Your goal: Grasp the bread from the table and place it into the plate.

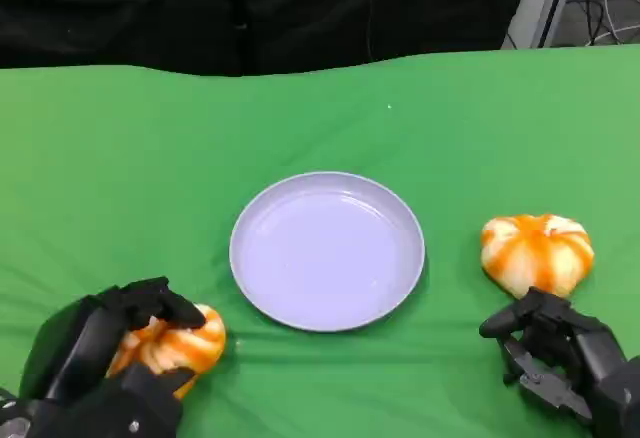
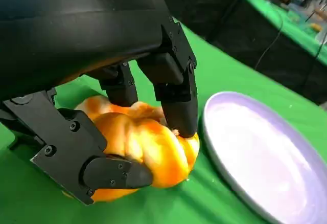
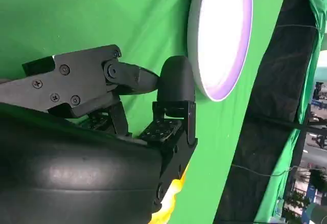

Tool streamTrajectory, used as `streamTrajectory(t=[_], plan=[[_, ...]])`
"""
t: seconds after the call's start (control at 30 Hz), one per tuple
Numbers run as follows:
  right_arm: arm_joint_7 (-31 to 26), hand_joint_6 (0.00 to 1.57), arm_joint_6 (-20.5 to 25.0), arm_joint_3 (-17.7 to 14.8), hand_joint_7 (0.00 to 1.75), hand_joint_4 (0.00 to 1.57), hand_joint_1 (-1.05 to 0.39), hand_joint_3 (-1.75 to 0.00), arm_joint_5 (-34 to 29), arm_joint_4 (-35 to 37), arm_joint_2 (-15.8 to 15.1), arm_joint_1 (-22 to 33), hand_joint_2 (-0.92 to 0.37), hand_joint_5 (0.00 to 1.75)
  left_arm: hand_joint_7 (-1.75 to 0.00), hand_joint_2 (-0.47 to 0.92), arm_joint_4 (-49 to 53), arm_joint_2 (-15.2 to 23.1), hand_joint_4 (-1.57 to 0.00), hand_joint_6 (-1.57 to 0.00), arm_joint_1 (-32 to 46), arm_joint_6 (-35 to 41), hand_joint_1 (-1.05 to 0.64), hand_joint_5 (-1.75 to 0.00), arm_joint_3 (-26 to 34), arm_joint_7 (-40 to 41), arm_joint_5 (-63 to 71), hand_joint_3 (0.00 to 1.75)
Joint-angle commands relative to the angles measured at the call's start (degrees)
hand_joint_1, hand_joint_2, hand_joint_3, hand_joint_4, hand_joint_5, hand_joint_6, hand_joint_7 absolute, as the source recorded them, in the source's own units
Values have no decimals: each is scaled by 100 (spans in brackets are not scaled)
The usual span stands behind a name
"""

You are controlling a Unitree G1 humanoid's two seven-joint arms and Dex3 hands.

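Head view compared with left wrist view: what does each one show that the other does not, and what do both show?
Head view alone: the second bread on the table to the right of the plate, and the right hand just near of it, holding nothing. Left wrist view alone: close contact, with fingers pressed on top of the left bread and another below its side. Both: the left hand gripping the left bread, the empty plate and the green cloth.

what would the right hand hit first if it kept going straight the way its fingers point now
Most likely the plate lying to the left of the right hand in the head view; the fingers point toward it and stop short. The depth is hard to judge, so it may pass over the plate instead.
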Motion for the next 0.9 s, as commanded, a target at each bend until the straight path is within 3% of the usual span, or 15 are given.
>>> streamTrajectory(t=[0.03, 0.17, 0.4, 0.9], plan=[[-51, 73, 40, 34, 119, 68, -11, -50, -47, 23, -28, 34, -92, 170, -116, 56, -420, 28, -92, -95, 195, 10, -7, -157, 184, 69, -9, 103], [-68, 73, 18, 49, 118, 68, -11, -50, -47, 62, -34, 12, -92, 169, -120, 55, -897, -15, -90, -93, 368, 3, -7, -163, 271, 20, -35, 103], [-28, 74, 2, 36, 117, 67, -12, -49, 12, 145, -24, -30, -92, 170, -107, 51, -1344, -97, -102, -101, 441, -61, -5, -144, 403, -21, -146, 106], [-42, 73, 1, 45, 117, 67, -11, -50, 6, 100, -49, -6, -92, 171, -96, 49, -1567, -208, -105, -106, 433, -109, -4, -137, 496, -61, -175, 106]])
